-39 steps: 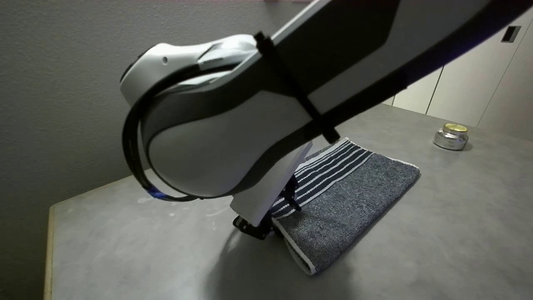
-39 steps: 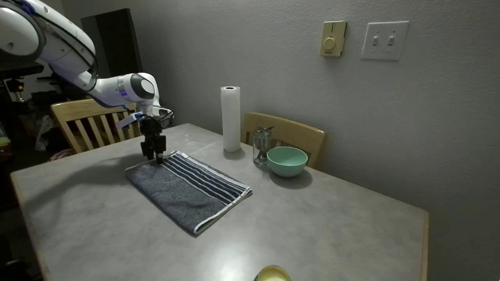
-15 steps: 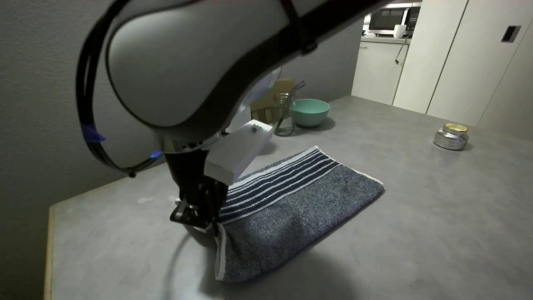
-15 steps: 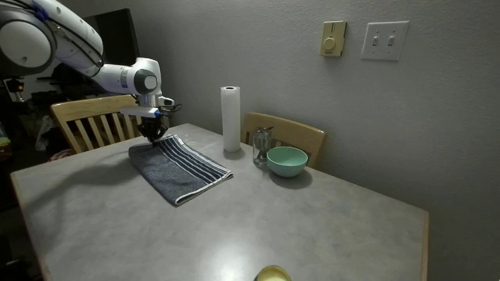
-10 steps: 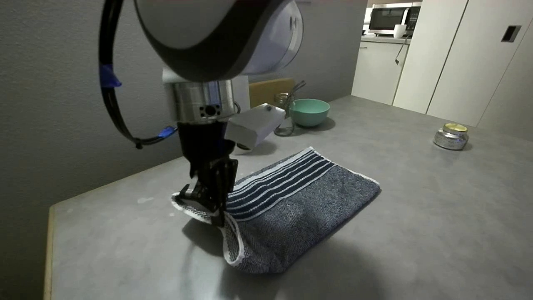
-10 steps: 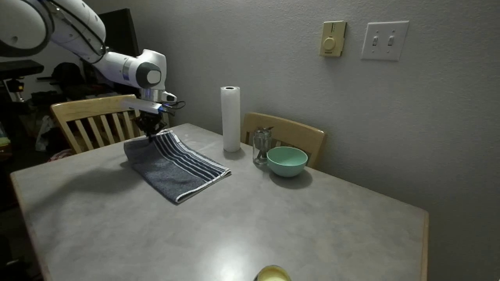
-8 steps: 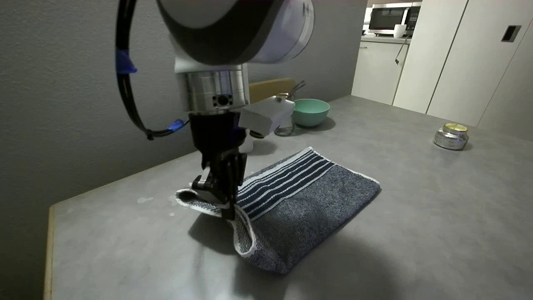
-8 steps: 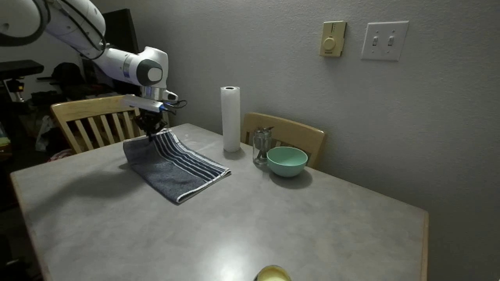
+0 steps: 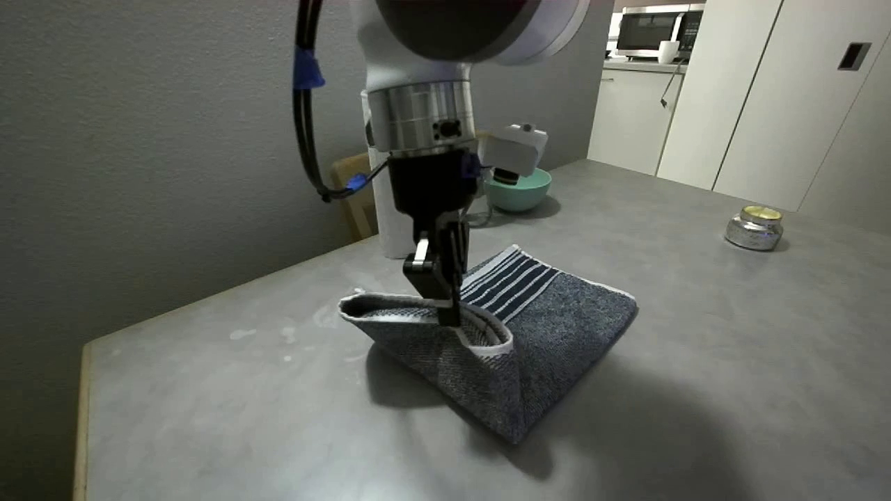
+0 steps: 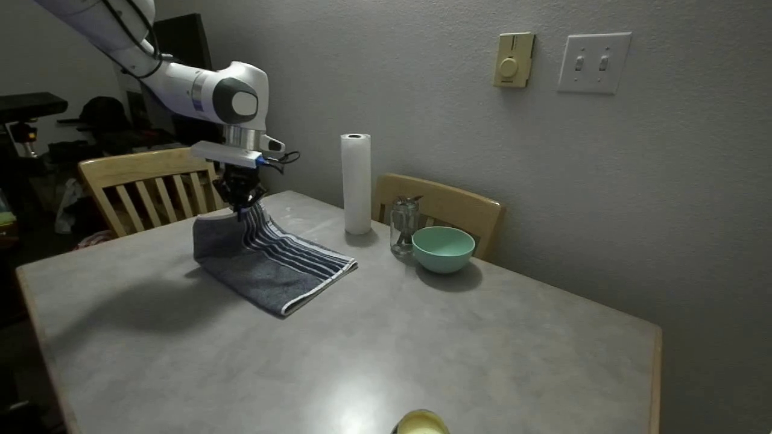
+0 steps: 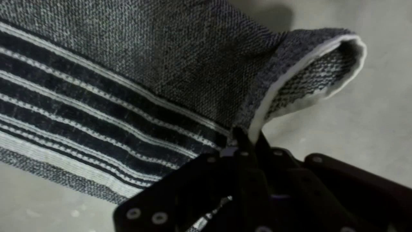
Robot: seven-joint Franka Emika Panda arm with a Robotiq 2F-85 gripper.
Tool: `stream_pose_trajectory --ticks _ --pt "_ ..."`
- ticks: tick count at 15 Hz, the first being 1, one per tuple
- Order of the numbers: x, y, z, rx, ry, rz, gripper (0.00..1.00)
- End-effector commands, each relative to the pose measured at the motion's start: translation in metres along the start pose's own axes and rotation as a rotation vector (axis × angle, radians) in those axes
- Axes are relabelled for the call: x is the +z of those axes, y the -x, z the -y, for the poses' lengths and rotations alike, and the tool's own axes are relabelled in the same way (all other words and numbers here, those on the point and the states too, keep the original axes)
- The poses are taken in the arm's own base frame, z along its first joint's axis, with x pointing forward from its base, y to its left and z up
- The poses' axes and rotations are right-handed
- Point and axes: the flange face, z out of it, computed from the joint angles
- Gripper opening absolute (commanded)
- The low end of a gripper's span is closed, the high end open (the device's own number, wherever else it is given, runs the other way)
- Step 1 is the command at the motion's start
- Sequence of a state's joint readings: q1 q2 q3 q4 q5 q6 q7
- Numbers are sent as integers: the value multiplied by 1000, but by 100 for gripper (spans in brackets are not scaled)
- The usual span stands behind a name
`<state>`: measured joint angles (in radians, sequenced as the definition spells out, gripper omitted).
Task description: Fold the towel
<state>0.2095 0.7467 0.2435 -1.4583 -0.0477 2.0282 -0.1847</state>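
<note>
Towel (image 9: pixel 574 323), dark grey with white stripes, lies folded on the grey table (image 9: pixel 209 417), its end below the arm (image 10: pixel 235 102) raised and the opposite end flat. The gripper (image 11: pixel 252 138) pinches the raised end by its white edge, fingertips pressed together; their dark outlines are hard to make out. Beside them the edge bulges into a loop with a shadowed inside. In both exterior views the arm is cut off at the top.

On the far side a glass jar (image 10: pixel 403 228) holds metal utensils (image 10: pixel 414 199), too jumbled to tell apart. Just right of it stands a green bowl (image 10: pixel 443 253), partly hidden in an exterior view behind a white block (image 9: pixel 515 149) on the arm. The white paper roll (image 10: pixel 356 187) to the left is partly covered there by the arm. At the right, well apart from the towel, sits a silver jar (image 9: pixel 752 232); I cannot tell whether its yellow top (image 10: pixel 422 423), cut off at the near edge in an exterior view, is lid or contents.
</note>
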Motion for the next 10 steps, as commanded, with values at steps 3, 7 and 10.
stream_pose_trajectory --ticks 3,7,10 --pt "-7 34 -44 67 43 14 1" --pt "-1 44 -67 132 65 29 1" --pt "3 52 -78 176 80 39 1"
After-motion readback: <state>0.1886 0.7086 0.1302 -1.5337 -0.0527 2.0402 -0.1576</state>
